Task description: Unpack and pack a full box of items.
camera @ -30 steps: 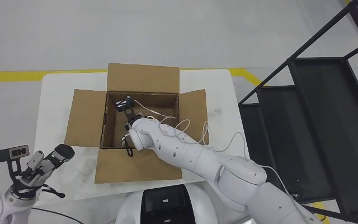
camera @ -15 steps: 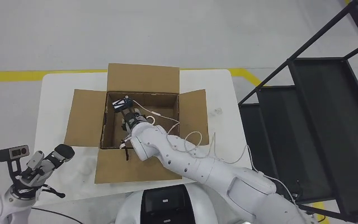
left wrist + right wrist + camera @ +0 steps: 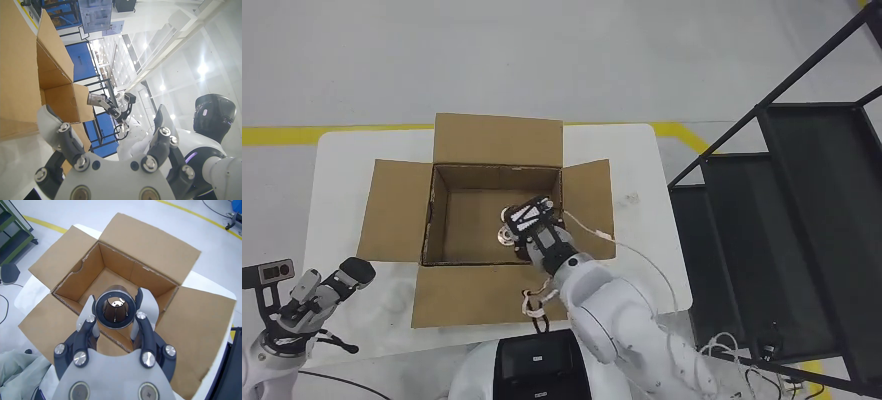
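Right gripper (image 3: 115, 298) clamps a metal cylinder (image 3: 115, 325), held above the open box (image 3: 151, 247). Left gripper (image 3: 102, 113) hangs open by the bench's (image 3: 342, 170) near left corner, well apart from it.

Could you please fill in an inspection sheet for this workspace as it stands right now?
Surface: white table, carrying the box.
Job's things: cardboard box, all four flaps open; hollow metal cylinder, held above the box opening.
Clutter: no loose object on the table beside the box flaps.
Grippers: right gripper shut on the metal cylinder; left gripper open, holding nothing, by the table's near left edge.
Cables: white cable along the right arm; black cable on the floor.
Surroundings: yellow floor line; dark metal stairs beside the table.
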Robot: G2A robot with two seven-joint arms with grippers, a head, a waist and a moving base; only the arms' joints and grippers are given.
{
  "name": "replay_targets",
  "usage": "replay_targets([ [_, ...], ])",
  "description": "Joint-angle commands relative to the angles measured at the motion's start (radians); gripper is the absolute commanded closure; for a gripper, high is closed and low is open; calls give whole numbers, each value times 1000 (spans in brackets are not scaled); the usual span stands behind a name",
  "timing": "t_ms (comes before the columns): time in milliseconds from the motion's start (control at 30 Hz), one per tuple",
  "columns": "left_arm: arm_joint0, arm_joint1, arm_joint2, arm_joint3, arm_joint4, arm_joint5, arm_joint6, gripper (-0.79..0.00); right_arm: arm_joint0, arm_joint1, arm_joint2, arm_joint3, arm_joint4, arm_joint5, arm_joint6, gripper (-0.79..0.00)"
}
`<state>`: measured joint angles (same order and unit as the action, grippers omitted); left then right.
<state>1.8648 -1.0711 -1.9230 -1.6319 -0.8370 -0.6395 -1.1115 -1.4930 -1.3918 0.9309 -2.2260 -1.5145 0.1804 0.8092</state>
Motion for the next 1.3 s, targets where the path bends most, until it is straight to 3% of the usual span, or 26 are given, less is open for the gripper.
replay_targets([
  [0,0,0,0,0,0,0,0,-785,-102,15,76,-70,13,-24,-45,0],
  [333,0,0,0,0,0,0,0,-785,-441,52,456,-124,245,-71,-381,0],
  [667,0,0,0,0,0,0,0,-785,-581,58,733,-49,546,-124,-500,0],
  [867,0,0,0,0,0,0,0,-785,-445,66,731,140,582,-160,-364,0],
  [1033,0,0,0,0,0,0,0,-785,-277,64,646,356,550,-109,-309,0],
  [1267,0,0,0,0,0,0,0,-785,-133,57,560,551,487,-8,-275,0],
])
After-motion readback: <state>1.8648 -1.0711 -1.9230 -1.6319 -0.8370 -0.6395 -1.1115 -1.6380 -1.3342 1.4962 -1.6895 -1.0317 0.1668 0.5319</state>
